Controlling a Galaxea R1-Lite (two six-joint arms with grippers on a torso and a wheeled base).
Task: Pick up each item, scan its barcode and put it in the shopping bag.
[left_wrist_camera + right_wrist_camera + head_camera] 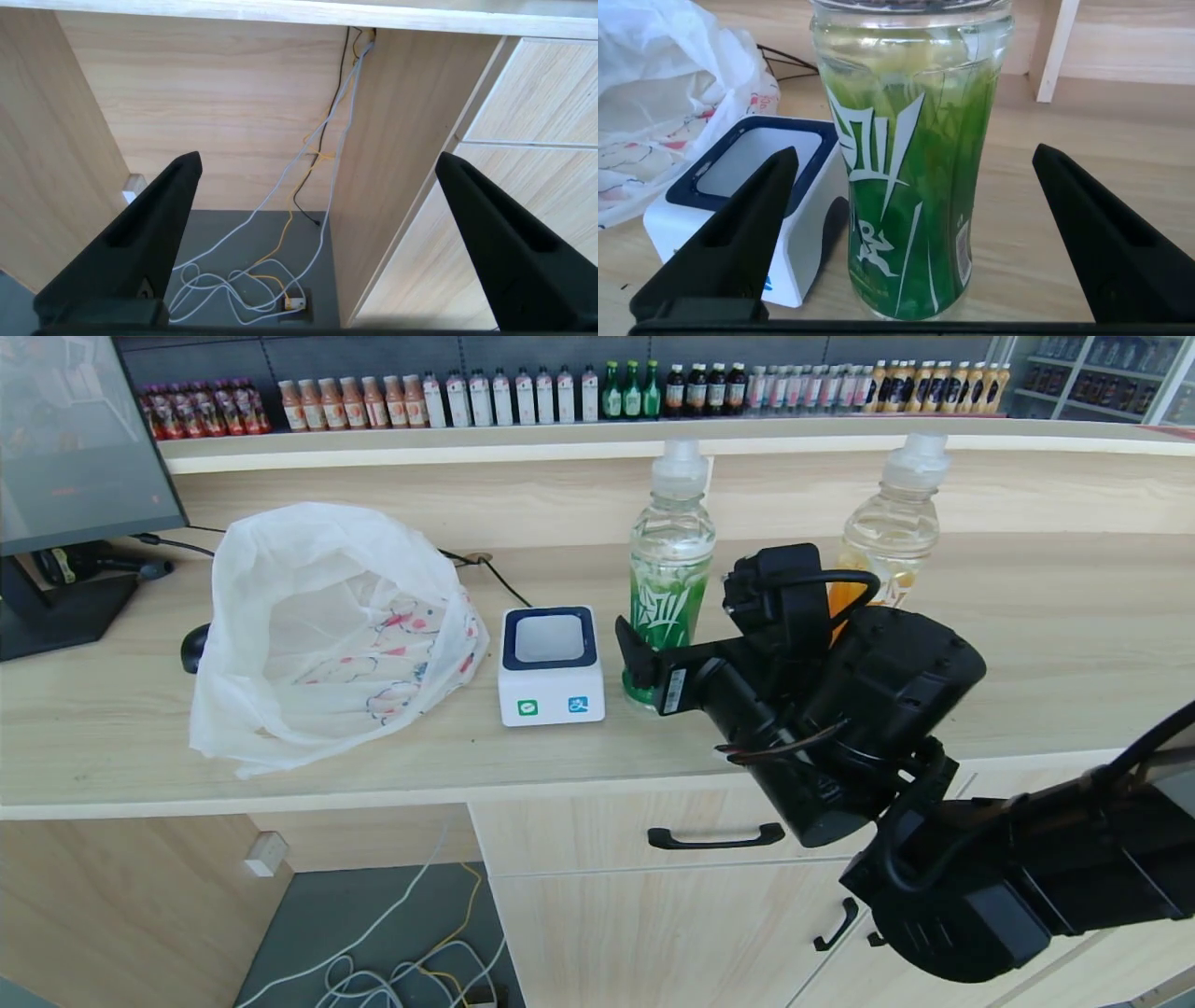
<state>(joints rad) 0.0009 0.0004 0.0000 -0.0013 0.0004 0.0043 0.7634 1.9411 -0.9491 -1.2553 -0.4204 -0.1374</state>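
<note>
shopping bag [327, 635]: white thin plastic with a red and blue print, lying slumped on the wooden counter [1027, 644] on the robot's left side, its mouth gaping towards the robot.
monitor [84, 439]: dark screen on a black stand at the far left of the counter, close to the bag.
right gripper [644, 658] [915, 154]: low over the counter's front edge, pointing away from the robot at the green bottle. its pincer is released, the two black fingers [738, 243] spread wide with the bottle between them and a gap on each side.
left gripper [315, 166]: below the counter top, facing the open wooden bay under it. its pincer is released too, with nothing between the fingers [149, 233].
green bottle [670, 569] [910, 187]: clear plastic with a green label and white cap, upright on the counter just to the right of the scanner.
orange bottle [896, 532]: clear with an orange label and white cap, upright, farther right and farther back, partly behind the right arm.
scanner [551, 663] [747, 215]: small white box with a dark blue rim around its top window, between the bag and the green bottle, close to both.
cables [401, 952] [252, 271]: white and yellow, looped on the grey floor under the counter.
</note>
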